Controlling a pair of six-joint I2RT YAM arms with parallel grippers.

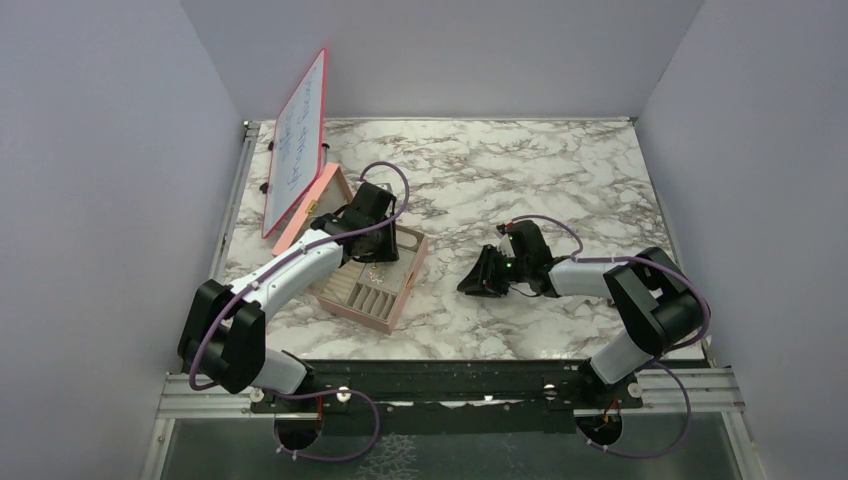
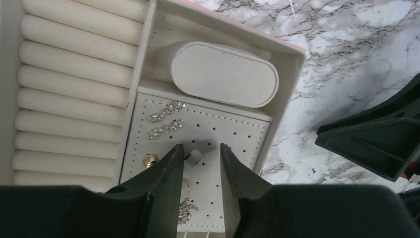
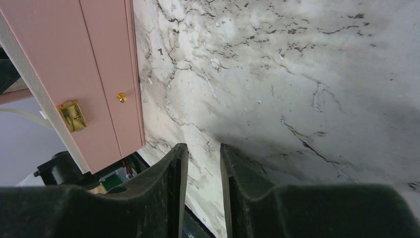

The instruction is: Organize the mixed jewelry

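Left wrist view is giving us the mixed jewelry up close. A small rounded gold-coloured piece (image 2: 193,157) is lying on the beige perforated panel (image 2: 237,134) of the pink rectangular box (image 1: 355,311), right at the tips of the left claw (image 2: 200,148). That claw is standing parted, its fingers flanking the piece without pinching it, so I'm calling it released. A gold-coloured stud (image 2: 150,159) is sitting just beside one finger. Two silvery sparkling pieces (image 2: 167,127) are resting further up the panel, and more small bits are showing in the gap lower down. Beyond the panel, a beige oval cushion (image 2: 223,74) is filling its own compartment, and beige ring rolls (image 2: 69,94) are running alongside.

Out over the white marble counter (image 3: 297,74), the right claw (image 3: 203,147) is hovering with jaws slightly apart, gripping nothing.

Now the danger, as I'm reading it. These pieces are tiny and crowded around the fingers, so any sideways drift while pulling away is risking a nudge. That could sweep the gold-coloured stud off its spot or roll the rounded piece towards the wrong compartment. A piece clinging to a pad could also ride up unnoticed and drop outside the box.
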